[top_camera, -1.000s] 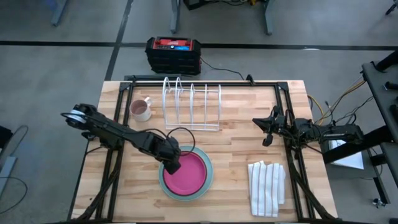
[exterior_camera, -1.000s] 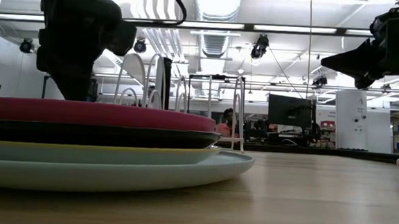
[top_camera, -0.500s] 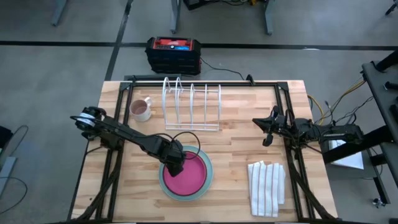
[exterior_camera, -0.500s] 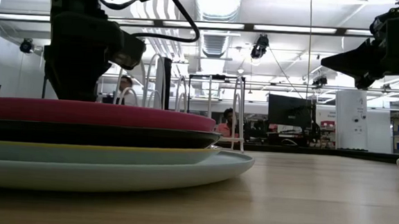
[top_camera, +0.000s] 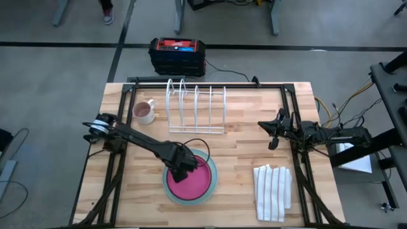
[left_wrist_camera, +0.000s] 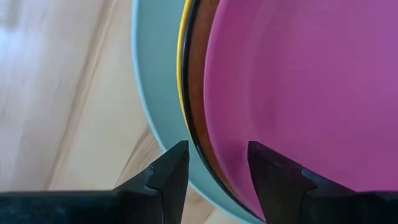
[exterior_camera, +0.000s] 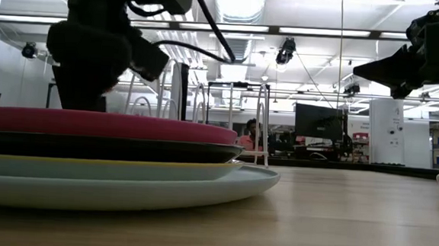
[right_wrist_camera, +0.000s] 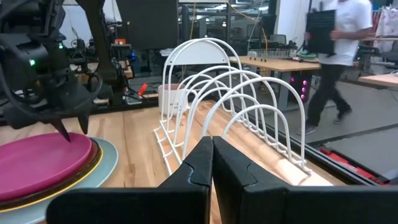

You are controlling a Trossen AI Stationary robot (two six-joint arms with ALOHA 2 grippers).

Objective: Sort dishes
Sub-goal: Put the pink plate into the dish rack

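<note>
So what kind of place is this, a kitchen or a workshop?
Most likely a robotics lab or workshop, not a kitchen. The wooden table sits on a bare concrete floor, two robot arms are mounted at its sides, and the low view shows computer monitors and exposed ceiling ducts behind it. A person walks past desks.

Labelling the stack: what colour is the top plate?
Magenta-pink top plate, clearest in the high view.

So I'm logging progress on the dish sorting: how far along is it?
Nothing looks sorted yet: the white wire rack holds no plates. All four are stacked: magenta plate on top, then the orange-brown one, the yellow one and the teal plate. In hand: the left gripper, open, straddles the stack's rim. The right gripper is shut and waits at the table's right side. All four plates remain.
</note>
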